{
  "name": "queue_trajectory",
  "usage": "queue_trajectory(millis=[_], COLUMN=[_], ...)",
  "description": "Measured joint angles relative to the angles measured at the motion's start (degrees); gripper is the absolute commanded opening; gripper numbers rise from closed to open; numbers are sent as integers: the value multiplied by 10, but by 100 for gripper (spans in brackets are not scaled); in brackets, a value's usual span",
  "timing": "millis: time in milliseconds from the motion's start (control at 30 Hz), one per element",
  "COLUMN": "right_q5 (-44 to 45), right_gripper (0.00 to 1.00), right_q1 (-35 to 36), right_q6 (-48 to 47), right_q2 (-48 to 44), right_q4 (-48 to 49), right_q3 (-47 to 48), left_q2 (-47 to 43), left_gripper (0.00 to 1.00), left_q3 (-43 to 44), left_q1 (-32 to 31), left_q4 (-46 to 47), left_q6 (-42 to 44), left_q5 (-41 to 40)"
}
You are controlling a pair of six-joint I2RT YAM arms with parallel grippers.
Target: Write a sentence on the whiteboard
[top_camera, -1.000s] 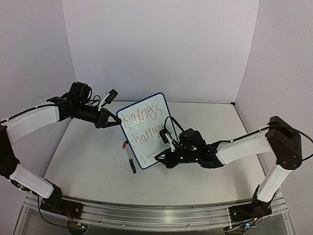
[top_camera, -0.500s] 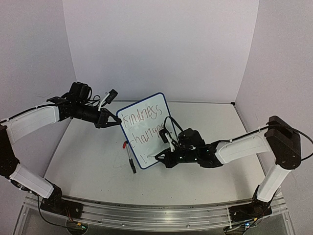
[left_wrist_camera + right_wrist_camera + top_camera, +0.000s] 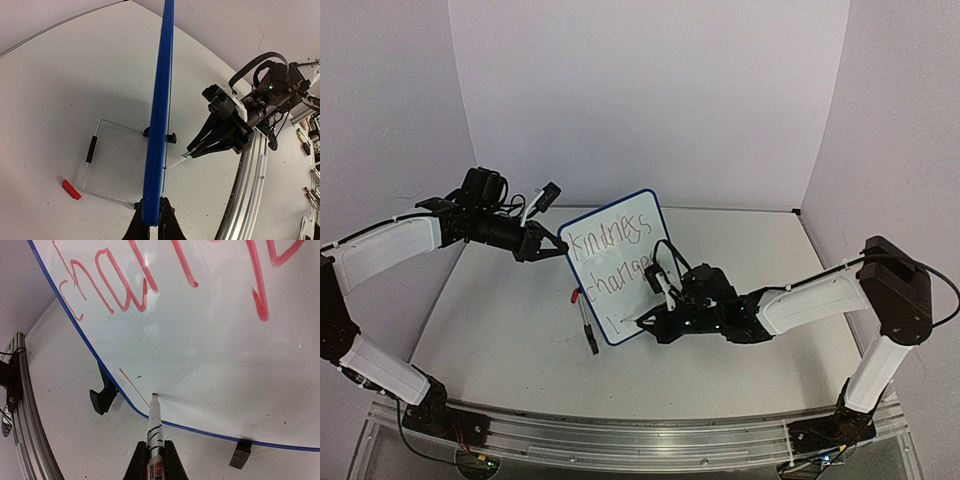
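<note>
The right tool (image 3: 155, 452) is clamped on a marker (image 3: 154, 422). Its red tip touches the lower part of the whiteboard (image 3: 215, 365), just beside a short slanted red stroke (image 3: 134, 386). The whiteboard stands upright on its black feet near the middle of the table (image 3: 490, 330). Above the tip, the sentence (image 3: 612, 255) reads "kindness", then what looks like "change", its end hidden. A small red piece (image 3: 71, 189) lies on the table beside the board. The left tool (image 3: 152, 222) pinches the board's blue frame at its left edge.
</note>
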Motion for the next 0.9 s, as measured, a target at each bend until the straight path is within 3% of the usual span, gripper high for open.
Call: queue_trajectory(millis=[900], right_q5=[-25], right_gripper=[0], right_q1=[3], right_q6=[1], right_q2=[-21], right_q4=[1], right_q3=[-15], left_q2=[0], left_gripper=[0], left_q3=[0], left_q1=[0], left_q4=[0], left_q6=[0], left_q5=[0])
